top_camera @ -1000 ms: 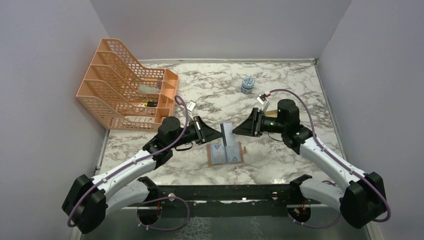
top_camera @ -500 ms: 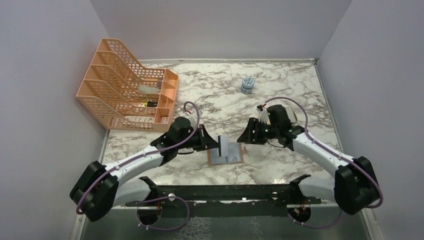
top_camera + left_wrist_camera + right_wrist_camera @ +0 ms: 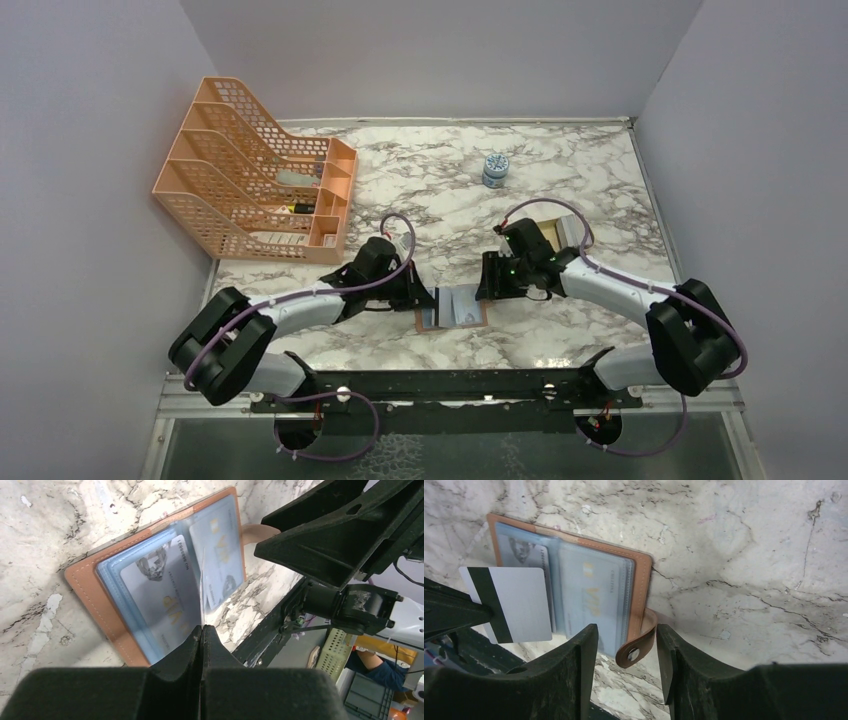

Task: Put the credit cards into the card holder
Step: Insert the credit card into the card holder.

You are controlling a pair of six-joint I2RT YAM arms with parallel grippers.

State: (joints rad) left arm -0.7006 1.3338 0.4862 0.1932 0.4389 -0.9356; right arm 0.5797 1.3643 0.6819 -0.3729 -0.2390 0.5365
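The card holder (image 3: pixel 453 308) lies open on the marble, tan leather with clear sleeves (image 3: pixel 594 597). A grey card (image 3: pixel 160 587) and a pale gold-printed card (image 3: pixel 220 555) sit in its sleeves. My left gripper (image 3: pixel 202 626) is shut on a grey credit card with a black stripe (image 3: pixel 509 602), held on edge just over the holder's left page. My right gripper (image 3: pixel 627 650) stands open at the holder's right edge. The snap strap (image 3: pixel 638 642) curls up between its fingers, close to the right finger and not pinched.
An orange file rack (image 3: pixel 255 185) stands at the back left. A small blue-and-white jar (image 3: pixel 494 170) sits at the back middle. A beige object (image 3: pixel 566 228) shows partly behind the right arm. The black front rail (image 3: pixel 450 385) runs just below the holder.
Both arms have come down and inward to the card holder. The left one brought the striped card low over it. The right gripper moved to the strap.
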